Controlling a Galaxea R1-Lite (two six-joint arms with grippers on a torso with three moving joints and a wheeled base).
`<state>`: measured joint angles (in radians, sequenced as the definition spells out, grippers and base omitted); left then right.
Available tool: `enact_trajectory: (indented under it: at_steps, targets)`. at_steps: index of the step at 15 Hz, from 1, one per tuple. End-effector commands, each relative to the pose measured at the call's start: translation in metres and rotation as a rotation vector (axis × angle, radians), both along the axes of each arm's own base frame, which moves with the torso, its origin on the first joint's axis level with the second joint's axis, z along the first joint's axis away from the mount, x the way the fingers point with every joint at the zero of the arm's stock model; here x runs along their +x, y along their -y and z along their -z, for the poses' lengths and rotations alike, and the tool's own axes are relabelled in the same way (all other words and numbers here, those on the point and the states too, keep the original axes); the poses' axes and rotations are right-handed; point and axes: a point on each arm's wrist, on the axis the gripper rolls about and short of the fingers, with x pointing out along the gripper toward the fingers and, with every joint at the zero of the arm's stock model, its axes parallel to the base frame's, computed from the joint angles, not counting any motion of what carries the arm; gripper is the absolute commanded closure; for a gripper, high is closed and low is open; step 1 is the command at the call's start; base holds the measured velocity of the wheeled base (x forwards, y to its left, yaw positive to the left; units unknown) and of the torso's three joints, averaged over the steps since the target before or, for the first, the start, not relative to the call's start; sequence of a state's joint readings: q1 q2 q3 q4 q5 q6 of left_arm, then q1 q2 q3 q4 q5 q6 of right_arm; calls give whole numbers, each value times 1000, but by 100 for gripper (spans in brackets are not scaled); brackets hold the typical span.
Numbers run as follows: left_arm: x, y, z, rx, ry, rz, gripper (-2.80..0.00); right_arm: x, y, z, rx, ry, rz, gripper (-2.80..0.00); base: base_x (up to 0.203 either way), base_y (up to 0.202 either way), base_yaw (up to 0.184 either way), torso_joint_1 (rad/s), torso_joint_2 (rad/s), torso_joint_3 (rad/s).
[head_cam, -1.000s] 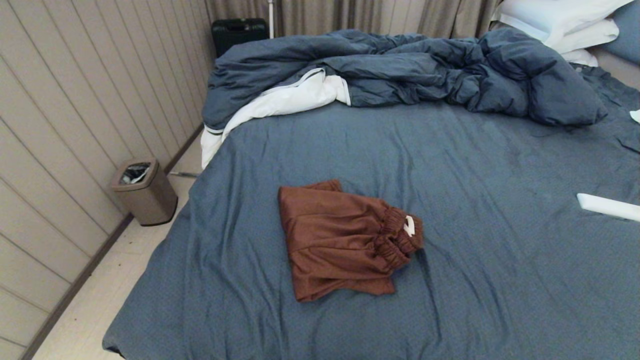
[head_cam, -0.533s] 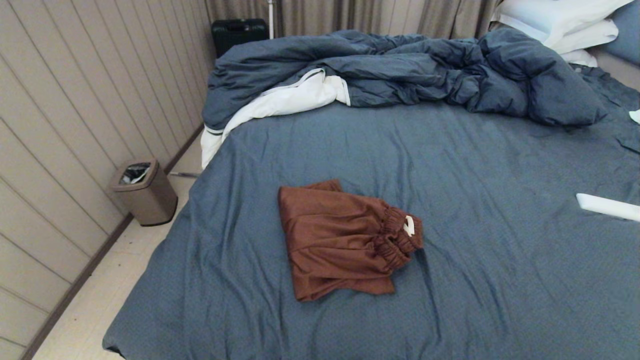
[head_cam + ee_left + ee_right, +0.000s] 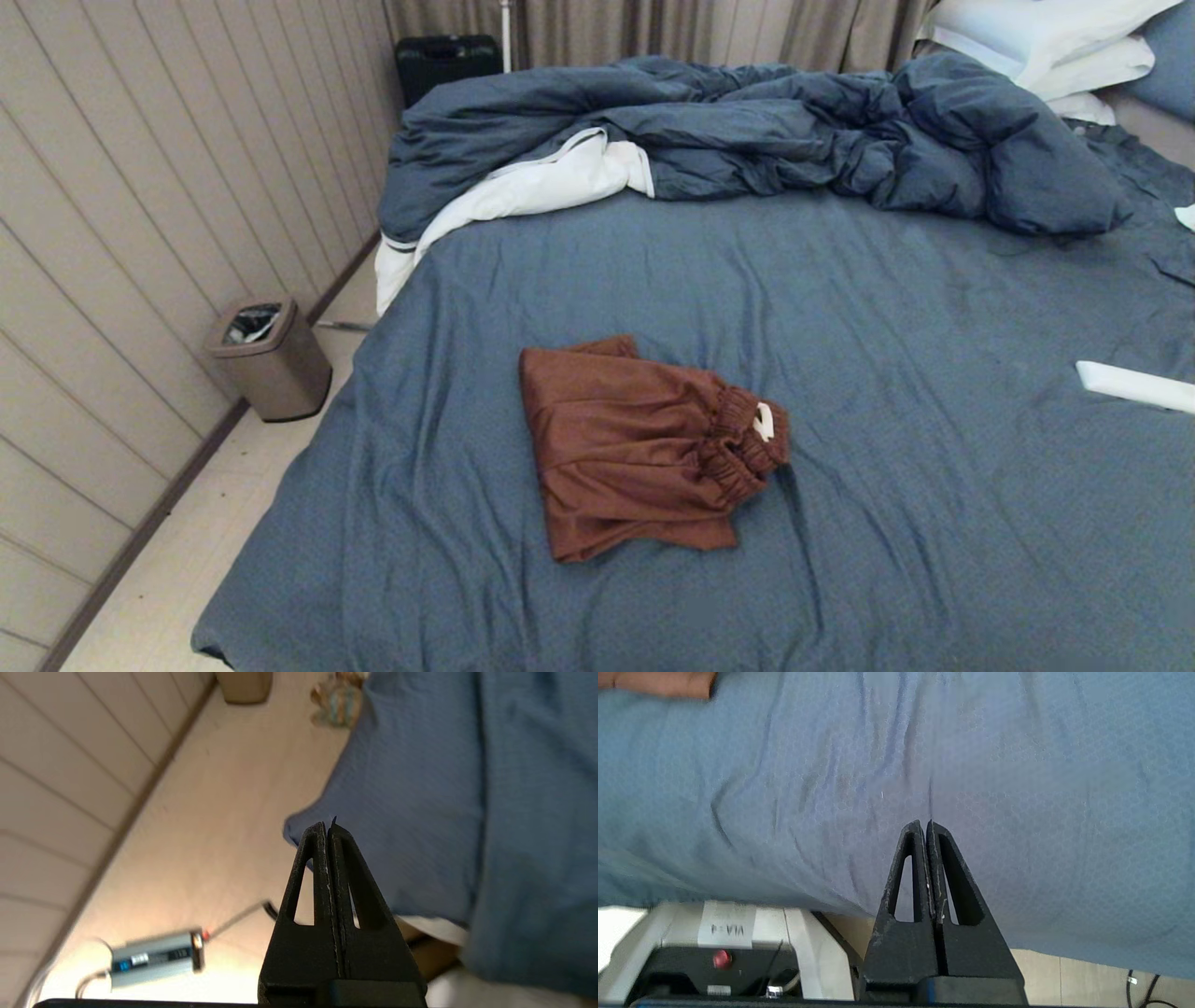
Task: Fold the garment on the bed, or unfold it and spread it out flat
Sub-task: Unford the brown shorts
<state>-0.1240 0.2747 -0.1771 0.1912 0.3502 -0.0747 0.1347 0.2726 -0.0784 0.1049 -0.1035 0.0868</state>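
A: Where are the rust-brown shorts [image 3: 644, 448]?

B: Folded on the slate-blue sheet of the bed [image 3: 887, 308], near its front middle, waistband [image 3: 742, 443] bunched to the right with the white drawstring [image 3: 765, 421] showing.

A: And the hands?

B: The left hand [image 3: 328, 828] hangs over the bed's corner and the floor, fingers pressed together, empty. The right hand [image 3: 924, 826] hangs at the bed's front edge, likewise closed on nothing.
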Motion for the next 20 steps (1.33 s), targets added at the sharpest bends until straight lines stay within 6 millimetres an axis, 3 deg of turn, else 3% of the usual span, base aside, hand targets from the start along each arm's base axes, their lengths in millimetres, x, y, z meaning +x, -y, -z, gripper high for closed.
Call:
enact_trajectory:
  at_steps: [1,4,7,11,13,16,20]
  targets:
    - [4,0,8,17,15,-13,0,1,0,2,-28,-10,-16,0,0,0,0,0,0,0]
    - [2,0,9,78,0,-105,0,2,-1,2,-75,-28,-56,0,0,0,0,0,0,0]
    - [-3,1,9,110,23,-192,0,2,-2,3,-103,-33,81,0,0,0,0,0,0,0]
    - [-20,7,23,42,129,109,0,4,-3,9,-94,54,81,0,0,0,0,0,0,0]
    - [-26,9,32,-3,91,218,0,-1,-3,10,-91,117,52,0,0,0,0,0,0,0]
    - [-25,8,31,-9,110,199,0,-17,-3,13,-84,298,22,0,0,0,0,0,0,0]
    - [-24,8,31,-16,123,186,0,-17,-3,14,-76,292,17,0,0,0,0,0,0,0]
